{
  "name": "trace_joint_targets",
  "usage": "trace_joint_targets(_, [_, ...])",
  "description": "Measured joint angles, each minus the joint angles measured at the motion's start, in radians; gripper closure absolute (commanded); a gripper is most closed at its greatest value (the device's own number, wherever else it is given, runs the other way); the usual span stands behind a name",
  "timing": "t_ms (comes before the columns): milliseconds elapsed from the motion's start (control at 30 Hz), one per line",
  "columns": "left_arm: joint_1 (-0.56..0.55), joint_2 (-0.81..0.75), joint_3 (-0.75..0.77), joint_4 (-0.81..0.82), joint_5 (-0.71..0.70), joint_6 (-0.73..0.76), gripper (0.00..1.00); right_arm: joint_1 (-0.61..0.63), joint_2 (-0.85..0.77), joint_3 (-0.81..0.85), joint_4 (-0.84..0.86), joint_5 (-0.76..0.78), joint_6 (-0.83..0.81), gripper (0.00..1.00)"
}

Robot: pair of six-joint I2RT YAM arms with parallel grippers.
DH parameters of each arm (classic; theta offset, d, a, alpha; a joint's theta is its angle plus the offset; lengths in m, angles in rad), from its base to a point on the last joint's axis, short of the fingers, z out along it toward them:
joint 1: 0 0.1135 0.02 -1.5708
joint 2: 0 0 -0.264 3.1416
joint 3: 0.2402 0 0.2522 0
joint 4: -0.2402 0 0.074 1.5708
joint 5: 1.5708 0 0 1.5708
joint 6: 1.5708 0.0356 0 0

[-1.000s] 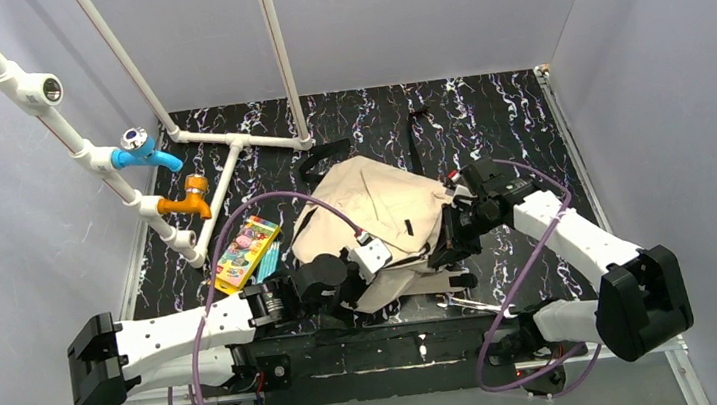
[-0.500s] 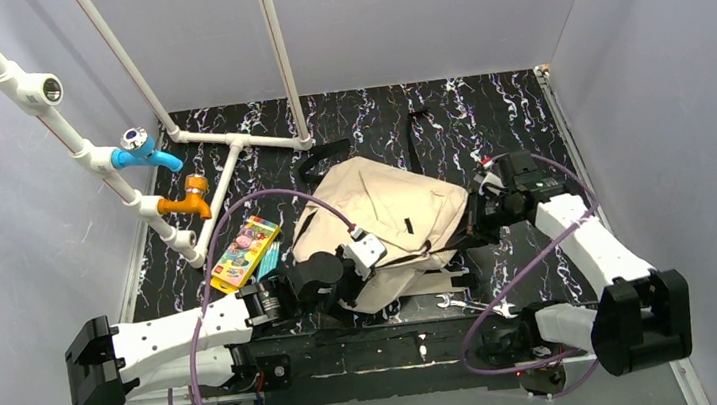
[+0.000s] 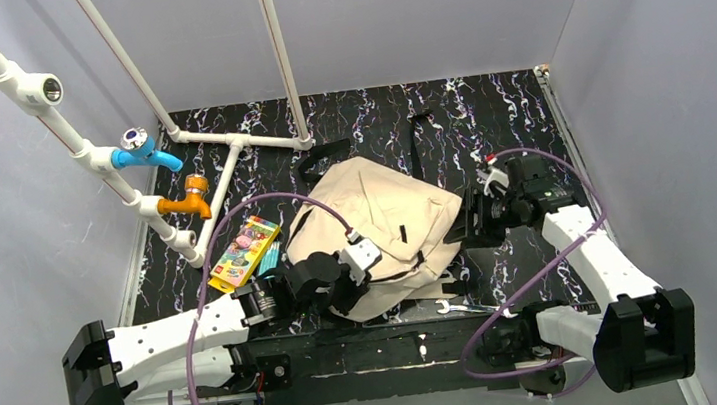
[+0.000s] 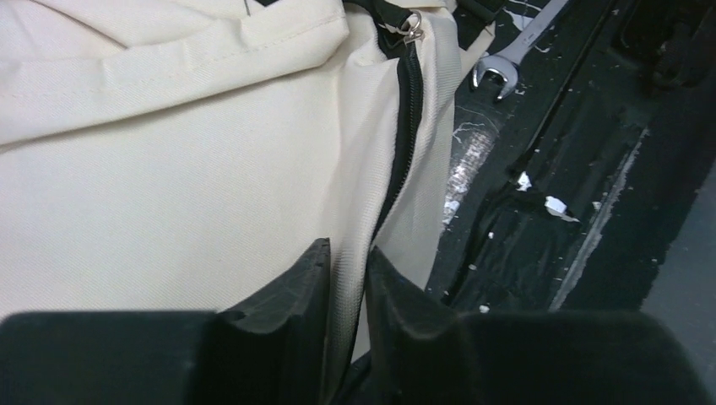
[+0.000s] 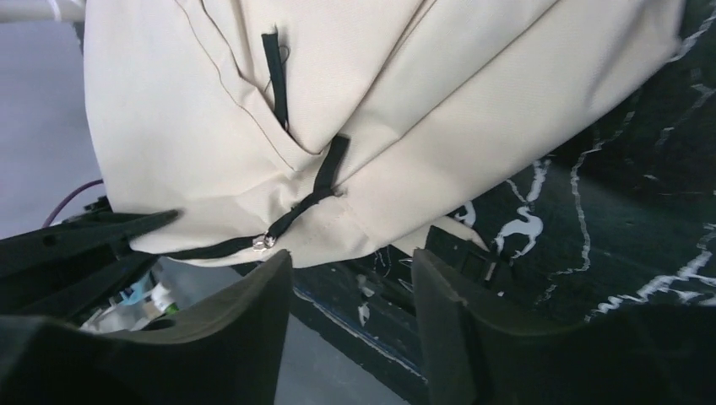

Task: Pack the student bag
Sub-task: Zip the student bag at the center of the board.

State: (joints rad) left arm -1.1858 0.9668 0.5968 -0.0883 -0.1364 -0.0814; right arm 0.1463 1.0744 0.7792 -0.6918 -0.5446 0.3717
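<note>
Seen from above, the student bag (image 3: 387, 225), a large beige fabric backpack, lies flat near the middle of the black, white-veined surface (image 3: 515, 106). Its black webbing straps (image 3: 415, 141) trail toward the far edge.

The left end effector (image 3: 342, 295) sits at the bag's near left corner. In the left wrist view this end effector (image 4: 346, 253) is narrow, its two dark fingers (image 4: 283, 308) almost together with a fold of the bag's (image 4: 169, 169) beige cloth pinched in the slit. A black zipper (image 4: 407, 110) runs up the cloth just beyond.

The right end effector (image 3: 466, 226) is just beside the bag's right edge. In the right wrist view this end effector (image 5: 350, 261) is spread wide and grips nothing. The bag (image 5: 439, 76) hangs just past the fingertips, its metal zipper pull (image 5: 266, 243) close to one finger.

A silver wrench (image 3: 461, 305) lies on the surface near the bag's near edge. A colourful flat box (image 3: 247, 251) lies to the bag's left. A white pipe frame (image 3: 227, 141) with a blue tap (image 3: 143, 150) and an orange tap (image 3: 188, 198) stands at far left.
</note>
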Motion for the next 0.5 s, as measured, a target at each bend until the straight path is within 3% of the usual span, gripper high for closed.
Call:
trace_joint_targets(67, [0.000,0.003,0.000,-0.004,0.021,-0.016,0.58,0.011,0.011,-0.045,0.033,-0.042,0.023,0.30])
trace_joint_targets(167, [0.000,0.028,0.003,-0.007,0.056,-0.039,0.52,0.034,-0.003,-0.117,0.105,-0.080,0.096,0.31])
trace_joint_targets(233, [0.000,0.055,0.011,-0.010,0.076,-0.052,0.52,0.063,-0.014,-0.153,0.168,-0.084,0.163,0.34])
trace_joint_targets(333, [0.000,0.130,0.047,-0.012,0.105,-0.074,0.56,0.158,-0.008,-0.180,0.257,-0.061,0.259,0.47])
trace_joint_targets(500, [0.001,0.247,0.093,0.002,0.144,-0.106,0.61,0.277,0.009,-0.219,0.364,0.009,0.399,0.45])
